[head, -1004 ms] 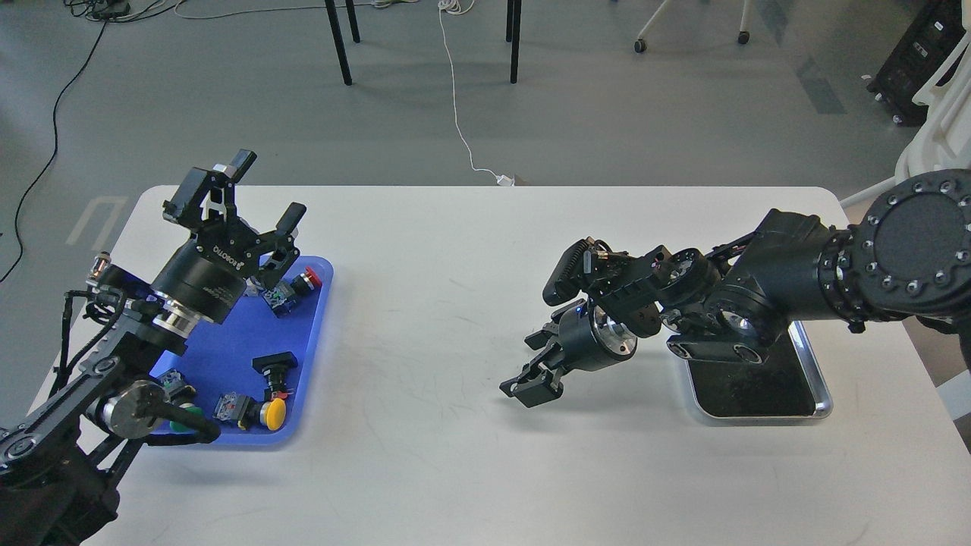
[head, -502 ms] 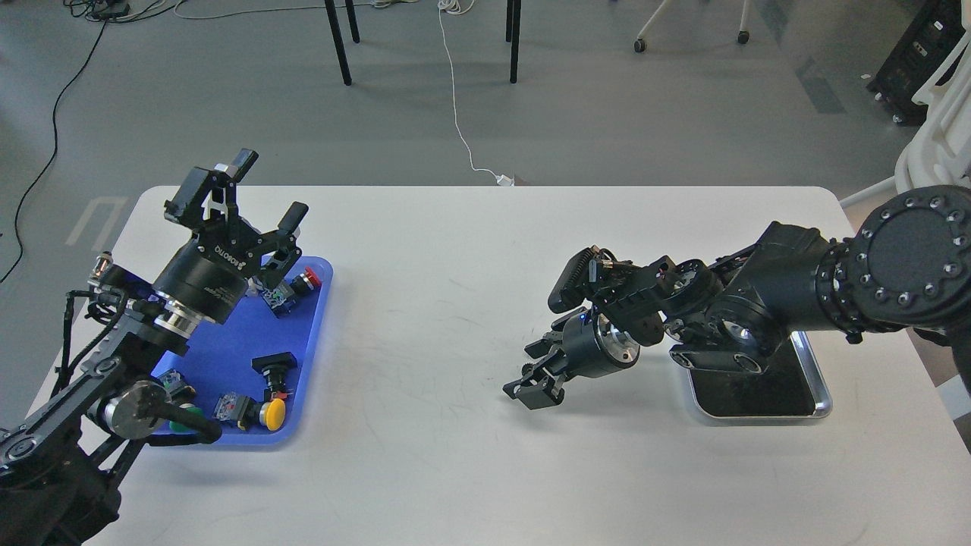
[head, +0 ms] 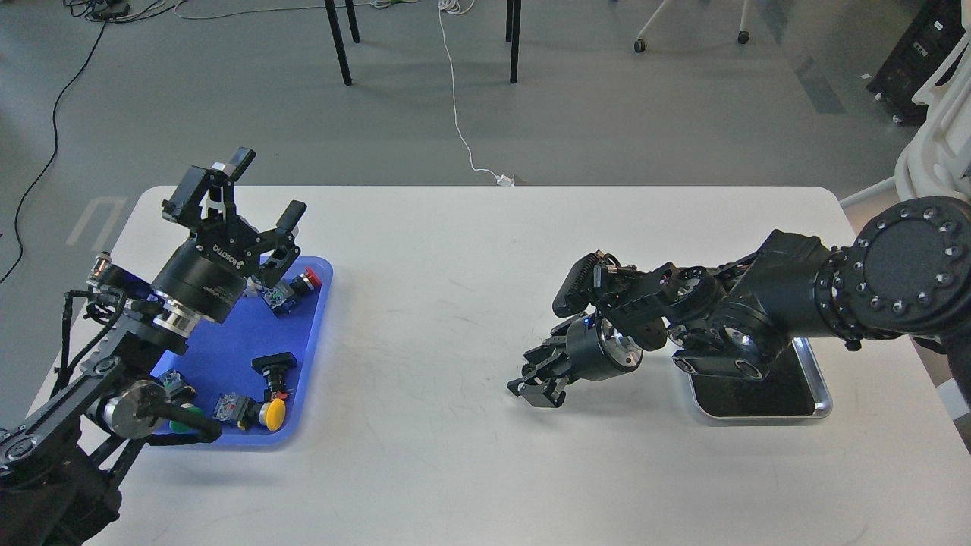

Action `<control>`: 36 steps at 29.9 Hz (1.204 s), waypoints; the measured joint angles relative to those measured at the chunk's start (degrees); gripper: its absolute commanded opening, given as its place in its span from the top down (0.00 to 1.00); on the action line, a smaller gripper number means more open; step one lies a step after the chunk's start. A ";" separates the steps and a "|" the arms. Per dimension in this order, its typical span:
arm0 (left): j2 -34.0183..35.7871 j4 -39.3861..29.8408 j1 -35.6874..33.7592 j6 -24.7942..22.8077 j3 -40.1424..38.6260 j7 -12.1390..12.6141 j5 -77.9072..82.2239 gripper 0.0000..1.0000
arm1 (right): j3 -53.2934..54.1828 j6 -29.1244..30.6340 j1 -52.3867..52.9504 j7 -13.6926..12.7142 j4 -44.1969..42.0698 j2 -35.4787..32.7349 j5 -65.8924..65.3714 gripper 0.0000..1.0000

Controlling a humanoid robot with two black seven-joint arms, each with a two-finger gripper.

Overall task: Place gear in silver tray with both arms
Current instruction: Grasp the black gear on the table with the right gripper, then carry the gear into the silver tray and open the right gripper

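The silver tray (head: 824, 396) lies at the right of the white table, its dark floor bare where it shows; my right arm (head: 766, 318) covers its far half. My right gripper (head: 535, 385) hangs low over the table left of the tray, pointing left and down; it is dark and its fingers cannot be told apart. My left gripper (head: 267, 191) is open and empty, raised above the far end of the blue tray (head: 227, 356). That tray holds several push-button switch parts: red (head: 305, 280), yellow (head: 274, 413), green (head: 180, 417). No toothed gear shows.
The white table (head: 425, 318) has rounded corners and its far edge is close behind the left gripper. Beyond it are grey floor, chair legs and a white cable (head: 458, 114). My left arm's elbow (head: 136, 402) overhangs the blue tray's near left corner.
My right gripper has shifted slightly right and lower, and its fingers look drawn closer together. The right elbow has dropped a little. The left arm has barely moved.
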 measured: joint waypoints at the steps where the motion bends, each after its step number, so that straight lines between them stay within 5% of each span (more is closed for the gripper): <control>1: -0.07 0.00 0.00 0.00 0.00 0.00 0.00 0.02 | -0.01 0.00 0.00 0.00 0.00 0.00 0.01 0.67; 8: -0.29 0.00 0.00 -0.01 0.00 0.00 0.00 0.02 | -0.01 0.07 -0.01 0.00 0.05 -0.01 0.00 0.76; 21: -0.39 0.00 0.02 -0.07 0.00 0.00 0.00 0.02 | 0.64 -0.05 3.29 0.03 1.25 -0.46 0.48 0.78; 36: -0.50 -0.31 -0.02 -0.15 0.27 -0.01 0.14 0.02 | -1.43 0.17 10.73 0.00 11.16 -29.55 -10.10 0.76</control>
